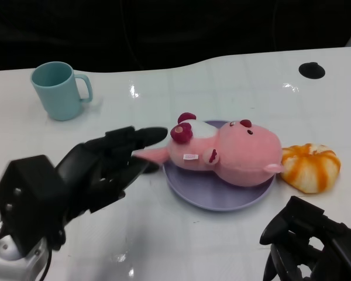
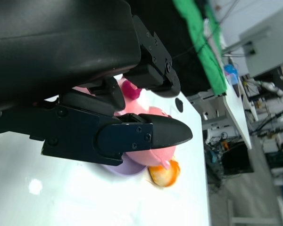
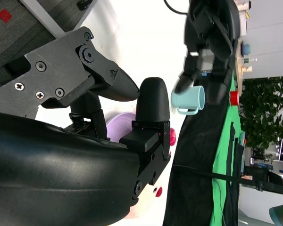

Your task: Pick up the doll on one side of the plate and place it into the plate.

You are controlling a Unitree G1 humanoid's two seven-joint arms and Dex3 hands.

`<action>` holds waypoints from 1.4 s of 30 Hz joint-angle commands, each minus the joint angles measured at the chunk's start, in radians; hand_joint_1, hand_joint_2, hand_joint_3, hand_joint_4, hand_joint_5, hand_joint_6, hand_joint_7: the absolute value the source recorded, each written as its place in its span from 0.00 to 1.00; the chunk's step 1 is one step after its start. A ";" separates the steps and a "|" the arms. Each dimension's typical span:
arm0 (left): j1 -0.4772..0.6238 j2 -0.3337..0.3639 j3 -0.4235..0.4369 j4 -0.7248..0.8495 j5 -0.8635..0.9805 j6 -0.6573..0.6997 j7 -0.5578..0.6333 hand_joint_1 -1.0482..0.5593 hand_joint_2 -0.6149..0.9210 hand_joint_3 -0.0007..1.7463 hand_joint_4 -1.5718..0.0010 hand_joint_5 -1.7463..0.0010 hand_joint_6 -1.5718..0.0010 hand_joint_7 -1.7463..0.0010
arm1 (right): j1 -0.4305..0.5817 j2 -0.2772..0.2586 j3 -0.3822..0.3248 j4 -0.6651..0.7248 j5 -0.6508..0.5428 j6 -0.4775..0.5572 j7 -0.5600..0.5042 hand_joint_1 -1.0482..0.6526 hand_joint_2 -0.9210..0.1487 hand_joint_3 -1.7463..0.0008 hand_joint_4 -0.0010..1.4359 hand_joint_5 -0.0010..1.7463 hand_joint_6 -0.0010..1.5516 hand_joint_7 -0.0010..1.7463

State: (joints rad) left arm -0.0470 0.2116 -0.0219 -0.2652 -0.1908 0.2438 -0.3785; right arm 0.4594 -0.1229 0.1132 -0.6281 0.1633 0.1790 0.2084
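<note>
Left robot hand [image 1: 108, 167]: fingers spread wide, holding nothing, tips just beside the doll's near foot.
Right robot hand [image 1: 309, 246]: low at the near edge of the table, fingers curled inward, nothing between them.
Doll: pink plush toy with pink ears and dark red paws [image 1: 228, 149], lying on its side across the plate, just ahead of the left fingertips.
Plate: round lilac plate [image 1: 219, 193], under the doll, right of the left robot hand and ahead of the right one.
Step in hand: release, by the look of it; doll already resting in the plate, left fingers apart from it.
Next move: likely drawing the left robot hand back and clear without nudging the foot that overhangs the rim.
Beside the plate: orange-and-white striped plush [image 1: 310, 167], touching the doll's far end.
Farther off: pale turquoise mug [image 1: 59, 91], well beyond the left robot hand.
Surface: glossy white table [image 1: 222, 246], light glints, small black round fitting [image 1: 311, 70] near the far edge.
Room: dark backdrop behind; green cloth and equipment seen from the wrist views.
</note>
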 commanded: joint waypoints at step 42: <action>0.168 0.026 0.135 -0.150 -0.432 0.541 0.050 0.51 0.85 0.55 0.54 0.00 0.61 0.06 | -0.003 -0.018 -0.018 0.000 -0.005 -0.037 0.007 0.50 0.32 0.32 0.42 1.00 0.32 0.89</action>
State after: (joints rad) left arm 0.1281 0.2241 0.1188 -0.4215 -0.6248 0.7853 -0.3165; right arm 0.4549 -0.1291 0.1064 -0.6204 0.1598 0.1568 0.2150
